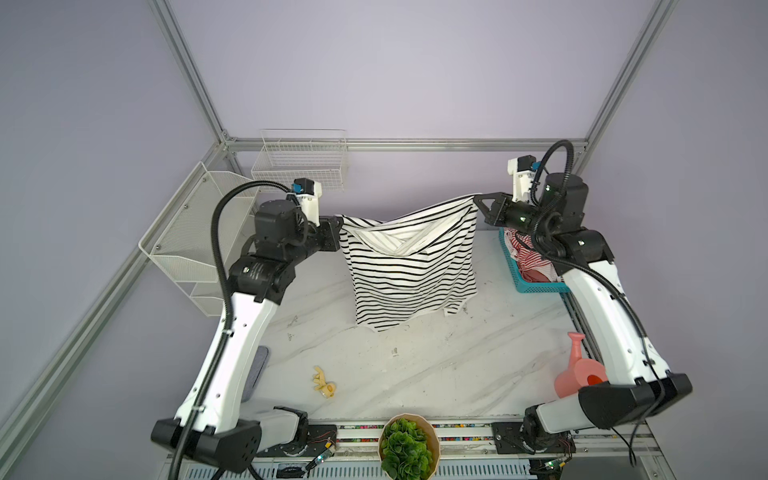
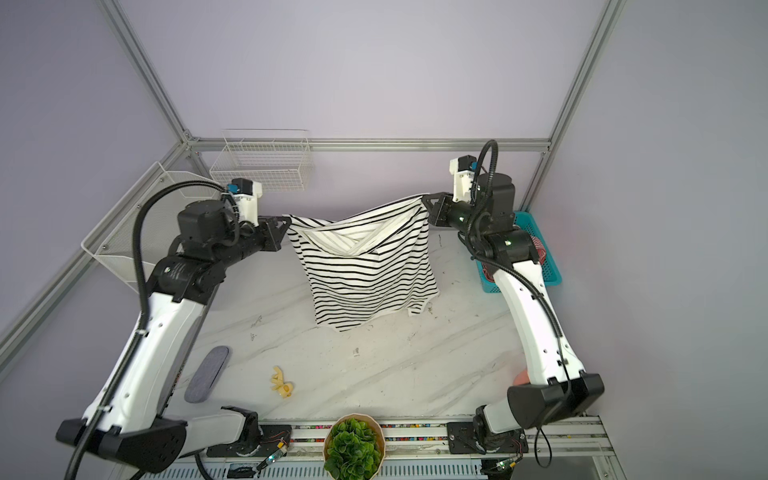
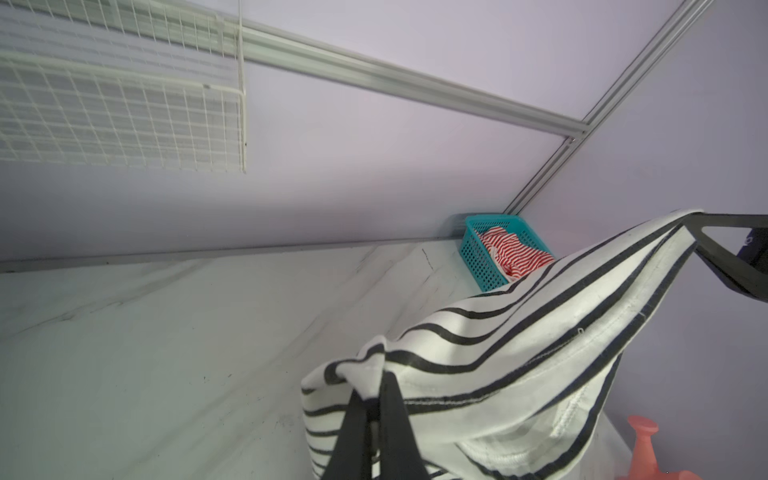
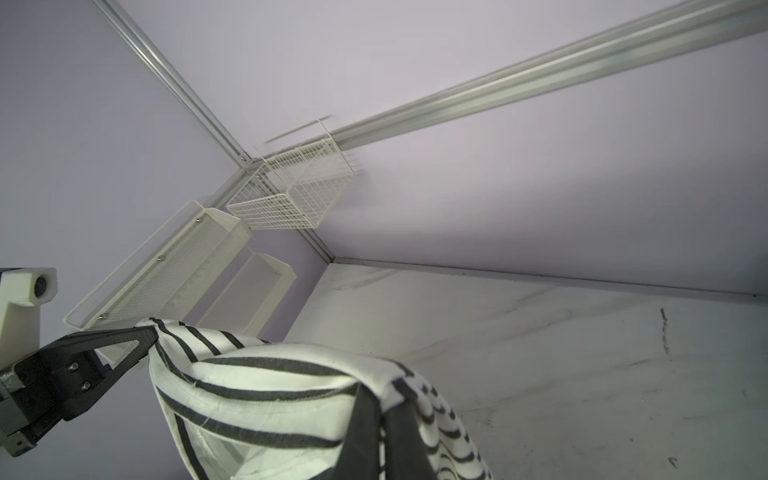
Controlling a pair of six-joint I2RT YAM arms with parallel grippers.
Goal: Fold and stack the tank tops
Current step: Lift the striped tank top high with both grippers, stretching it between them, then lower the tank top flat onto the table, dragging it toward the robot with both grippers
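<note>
The black-and-white striped tank top point(image 1: 409, 266) point(image 2: 368, 270) hangs in the air over the back of the table, stretched between both grippers, its lower edge near the tabletop. My left gripper point(image 1: 338, 222) point(image 2: 287, 222) point(image 3: 380, 384) is shut on one upper corner. My right gripper point(image 1: 478, 198) point(image 2: 426, 201) point(image 4: 380, 401) is shut on the other upper corner, held slightly higher. The red-and-white striped tank top point(image 1: 528, 251) point(image 3: 509, 253) lies crumpled in the teal basket point(image 1: 525, 284) point(image 2: 544, 257) point(image 3: 478, 257) at the back right, partly hidden by the right arm.
A pink watering can point(image 1: 579, 370) stands at the right table edge. A small yellow toy point(image 1: 324, 384) and a grey pad point(image 2: 208, 374) lie front left. A potted plant point(image 1: 409, 449) stands at the front. White wire baskets point(image 1: 299, 162) and mesh shelves point(image 1: 195, 237) hang at the back left.
</note>
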